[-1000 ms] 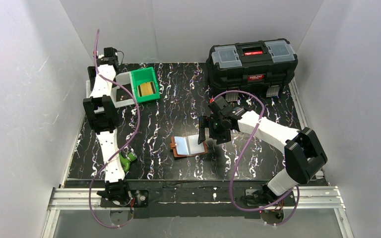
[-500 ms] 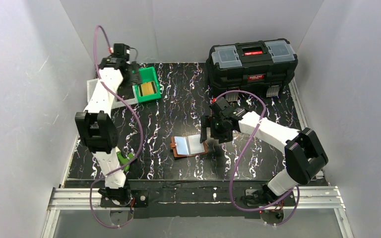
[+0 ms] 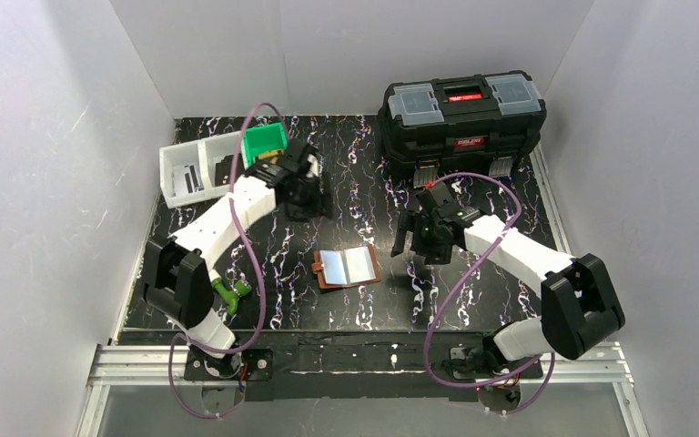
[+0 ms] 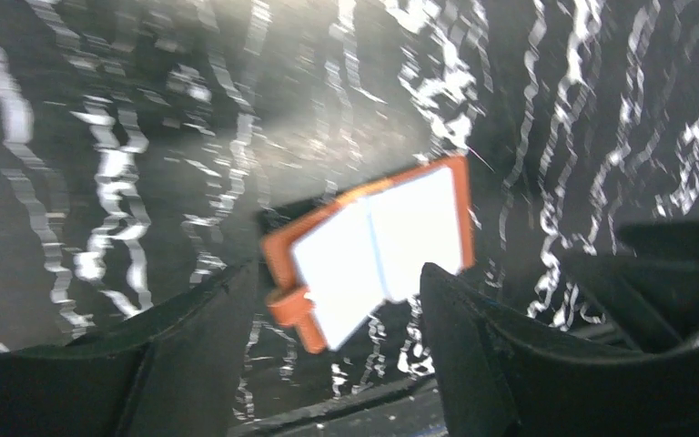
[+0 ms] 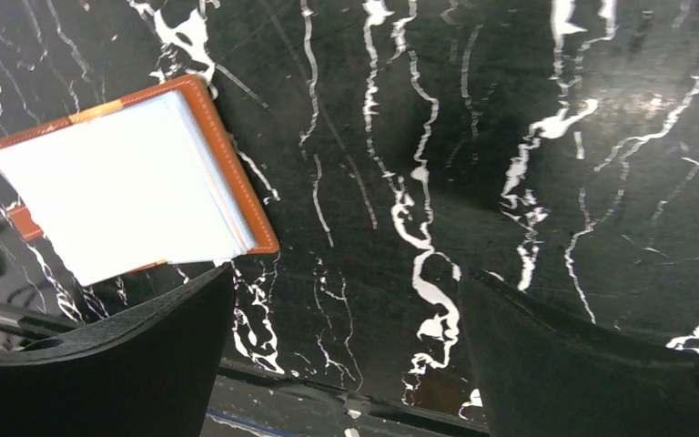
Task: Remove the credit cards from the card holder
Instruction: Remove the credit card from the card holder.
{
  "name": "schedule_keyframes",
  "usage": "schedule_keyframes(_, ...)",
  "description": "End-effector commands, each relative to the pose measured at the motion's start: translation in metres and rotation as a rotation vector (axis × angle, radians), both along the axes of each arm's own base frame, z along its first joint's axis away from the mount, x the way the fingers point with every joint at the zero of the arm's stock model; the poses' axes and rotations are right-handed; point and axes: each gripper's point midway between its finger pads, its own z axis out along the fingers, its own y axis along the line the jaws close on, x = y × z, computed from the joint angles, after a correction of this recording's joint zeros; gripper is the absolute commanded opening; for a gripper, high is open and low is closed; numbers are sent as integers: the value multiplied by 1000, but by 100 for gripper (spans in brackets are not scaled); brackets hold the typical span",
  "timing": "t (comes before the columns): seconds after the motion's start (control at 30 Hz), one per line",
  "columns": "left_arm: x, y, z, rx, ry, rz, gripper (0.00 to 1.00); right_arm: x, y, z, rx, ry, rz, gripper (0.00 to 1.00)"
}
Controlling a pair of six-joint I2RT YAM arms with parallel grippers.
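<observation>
top external: card holder (image 3: 347, 268) open flat between left gripper (image 3: 312, 202) and right gripper (image 3: 411, 244); both spread, empty

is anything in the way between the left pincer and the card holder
Nothing visible. The card holder lies open on the table, and only bare table shows between it and the open left pincer. The right pincer is off to the holder's other side, out of that path.
</observation>
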Motion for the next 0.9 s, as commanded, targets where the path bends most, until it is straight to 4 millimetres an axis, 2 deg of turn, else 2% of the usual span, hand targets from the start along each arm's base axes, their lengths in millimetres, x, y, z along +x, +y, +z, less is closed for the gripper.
schedule_keyframes(0.0, -34, -51, -3, -48, -3, -85, 62, 11, -9, 4, 20, -46, -63, 98)
schedule_keyframes(0.17, -52, -74, -32, 76, 1, -163, 57, 11, -15, -2, 22, -31, -90, 98)
schedule_keyframes(0.4, -69, -93, -61, 224, -17, -283, 53, 9, -21, -10, 31, -7, -119, 98)
schedule_keyframes(0.67, -78, -101, -88, 281, -4, -347, 51, 9, -24, -14, 33, 9, -133, 98)
schedule_keyframes(0.87, -84, -94, -108, 309, 27, -349, 51, 9, -23, -16, 35, 18, -131, 98)
